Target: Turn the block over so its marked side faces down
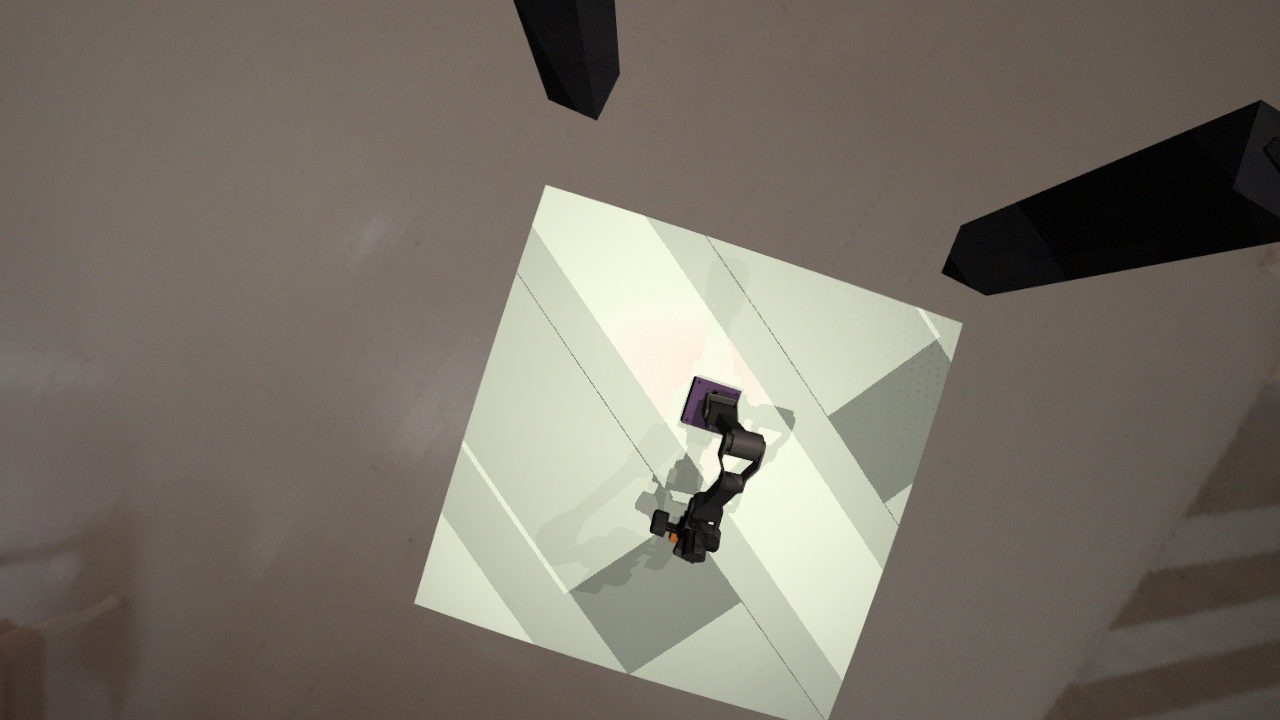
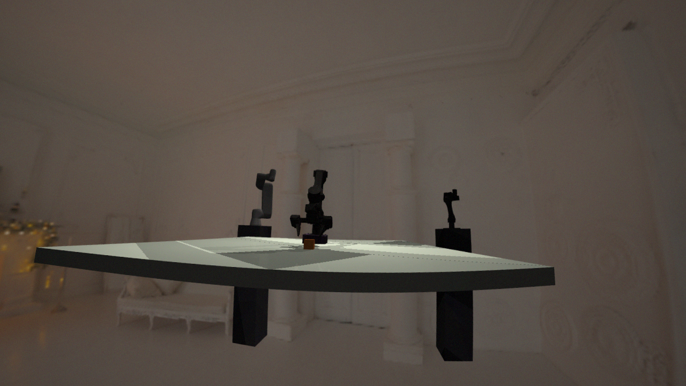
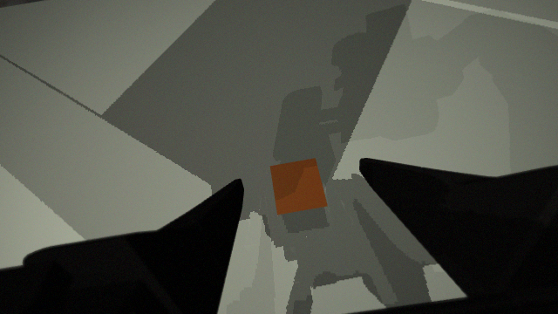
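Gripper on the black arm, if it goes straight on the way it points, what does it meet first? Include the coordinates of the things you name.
Probably the table (image 1: 501,358) (image 2: 383,264) (image 3: 174,109), with its open fingers passing either side of the orange block (image 1: 674,538) (image 2: 309,244) (image 3: 299,187), though depth is hard to judge.

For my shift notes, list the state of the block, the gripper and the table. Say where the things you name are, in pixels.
Block (image 1: 673,538) (image 2: 309,244) (image 3: 298,187): resting on the table, unheld, plain orange face up; its marked side is out of sight.
Gripper (image 3: 300,174): open, fingers wide apart, above the block.
Table (image 1: 501,376) (image 2: 335,282) (image 3: 166,87): level, bearing the block.
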You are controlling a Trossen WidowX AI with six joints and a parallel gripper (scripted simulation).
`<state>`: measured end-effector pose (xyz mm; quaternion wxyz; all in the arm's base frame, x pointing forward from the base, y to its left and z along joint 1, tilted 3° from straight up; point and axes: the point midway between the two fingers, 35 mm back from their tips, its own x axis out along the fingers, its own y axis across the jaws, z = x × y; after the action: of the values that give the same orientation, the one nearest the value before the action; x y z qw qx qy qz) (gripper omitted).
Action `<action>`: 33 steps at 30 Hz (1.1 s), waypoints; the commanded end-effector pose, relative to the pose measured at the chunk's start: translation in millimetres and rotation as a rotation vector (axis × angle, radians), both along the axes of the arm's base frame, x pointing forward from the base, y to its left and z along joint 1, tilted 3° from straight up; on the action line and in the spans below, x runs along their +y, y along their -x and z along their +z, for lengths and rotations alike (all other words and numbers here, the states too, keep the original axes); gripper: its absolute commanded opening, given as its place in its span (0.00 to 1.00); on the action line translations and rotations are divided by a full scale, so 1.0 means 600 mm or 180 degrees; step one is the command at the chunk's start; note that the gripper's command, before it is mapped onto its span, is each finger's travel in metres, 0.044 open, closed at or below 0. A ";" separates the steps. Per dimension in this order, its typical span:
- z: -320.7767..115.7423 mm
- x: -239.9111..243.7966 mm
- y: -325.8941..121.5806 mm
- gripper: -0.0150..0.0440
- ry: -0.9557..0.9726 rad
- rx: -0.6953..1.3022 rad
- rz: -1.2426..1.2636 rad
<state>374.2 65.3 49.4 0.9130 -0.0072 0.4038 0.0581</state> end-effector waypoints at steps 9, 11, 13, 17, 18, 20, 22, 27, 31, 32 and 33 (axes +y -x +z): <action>0.068 -0.005 0.040 1.00 0.0017 0.0496 0.0045; 0.068 -0.005 0.040 1.00 0.0017 0.0496 0.0045; 0.069 -0.005 0.036 1.00 0.0026 0.0558 0.0048; 0.078 -0.002 0.015 1.00 0.0079 0.0927 0.0064; 0.080 -0.001 0.010 1.00 0.0092 0.1025 0.0068; 0.085 0.000 0.002 1.00 0.0117 0.1219 0.0076; 0.089 0.001 -0.005 1.00 0.0140 0.1414 0.0084; 0.100 0.001 -0.018 1.00 0.0192 0.1904 0.0103; 0.106 0.001 -0.021 1.00 0.0215 0.2145 0.0112; 0.106 0.001 -0.021 1.00 0.0215 0.2145 0.0112; 0.106 0.001 -0.021 1.00 0.0215 0.2145 0.0112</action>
<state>384.7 65.5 109.4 0.7511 -0.0237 0.6574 0.0565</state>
